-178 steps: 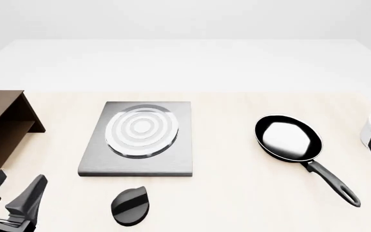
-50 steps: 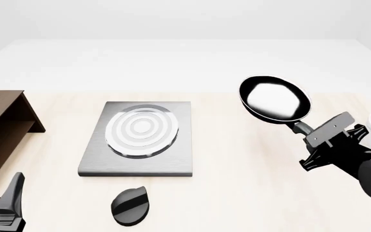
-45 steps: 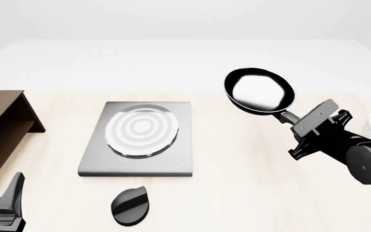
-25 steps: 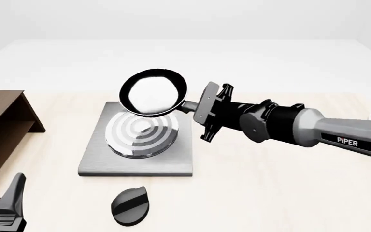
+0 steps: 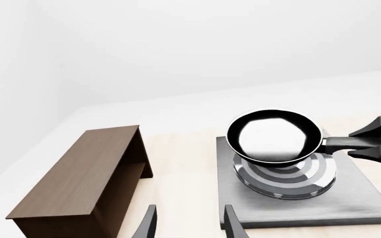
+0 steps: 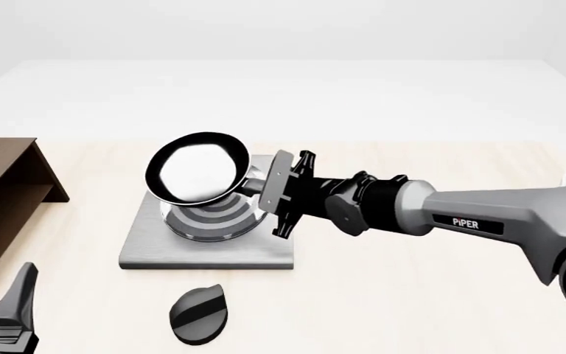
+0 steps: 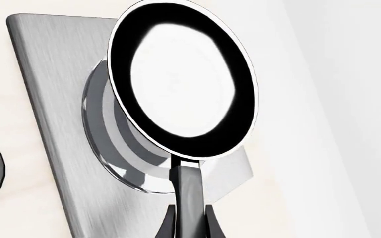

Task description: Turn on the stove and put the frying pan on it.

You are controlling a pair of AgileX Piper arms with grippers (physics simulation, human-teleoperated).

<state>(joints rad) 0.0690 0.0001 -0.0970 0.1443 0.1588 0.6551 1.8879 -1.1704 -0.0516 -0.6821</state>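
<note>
At the near edge of the worktop (image 6: 411, 295), at about 7 o'clock in the front view, the left gripper (image 6: 12, 317) is seen low and idle; in its own wrist view two fingers (image 5: 145, 225) are shown apart, with nothing between them. A little farther, at 6 o'clock from the stove, the black knob (image 6: 197, 314) lies untouched, so it is judged that the stove is not yet turned on. The left arm is the nearer one to this knob.

Beyond it the stove (image 6: 155, 247) is found, and over its burner rings (image 6: 204, 217) the frying pan (image 6: 192, 167) is held, tilted and seemingly not yet resting on them. The pan's handle runs toward 3 o'clock, where it is clamped by the fingers of the right gripper (image 6: 271, 193). The pan thus lies at 9 o'clock from these fingers, its long axis about level across the view. A short lowering and levelling is judged to be needed. At the far left a brown shelf (image 6: 3, 192) stands.
</note>
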